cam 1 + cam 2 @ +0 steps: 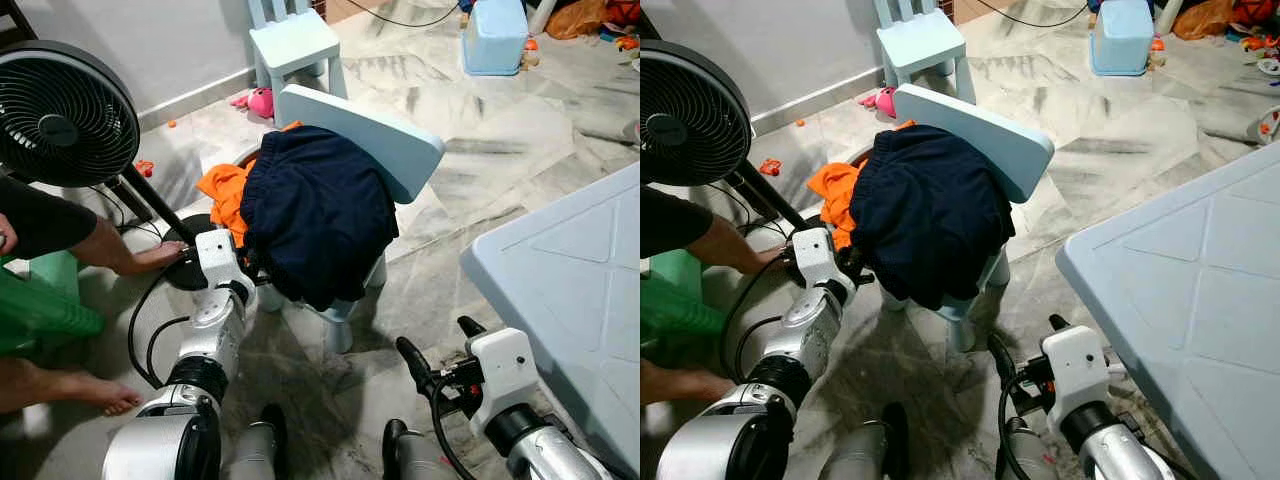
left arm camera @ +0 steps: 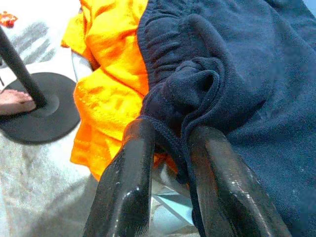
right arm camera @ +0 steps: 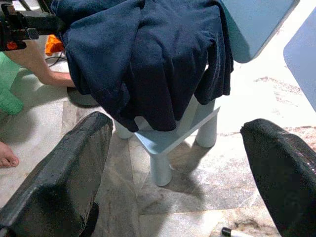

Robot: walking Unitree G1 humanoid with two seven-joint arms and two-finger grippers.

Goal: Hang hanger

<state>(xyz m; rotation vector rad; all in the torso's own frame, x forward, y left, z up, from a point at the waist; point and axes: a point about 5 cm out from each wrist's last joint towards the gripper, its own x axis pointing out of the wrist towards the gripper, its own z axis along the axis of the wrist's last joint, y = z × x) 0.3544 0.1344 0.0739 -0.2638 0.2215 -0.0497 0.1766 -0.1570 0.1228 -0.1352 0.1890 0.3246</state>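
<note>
Left wrist view has the left gripper (image 2: 170,143) pinched onto a bunched fold of the navy garment (image 2: 247,84), which lies draped over the small pale-blue chair (image 1: 400,140); an orange garment (image 2: 108,74) sits against it at its nine o'clock. No hanger can be made out, possibly buried under the cloth. The right gripper (image 3: 180,163) hangs spread wide at the chair's five o'clock. One fan (image 1: 60,110) stands at ten o'clock, a person's foot (image 1: 150,258) on its base, one second chair (image 1: 295,45) at twelve, and a pale table (image 1: 570,290) at three.
</note>
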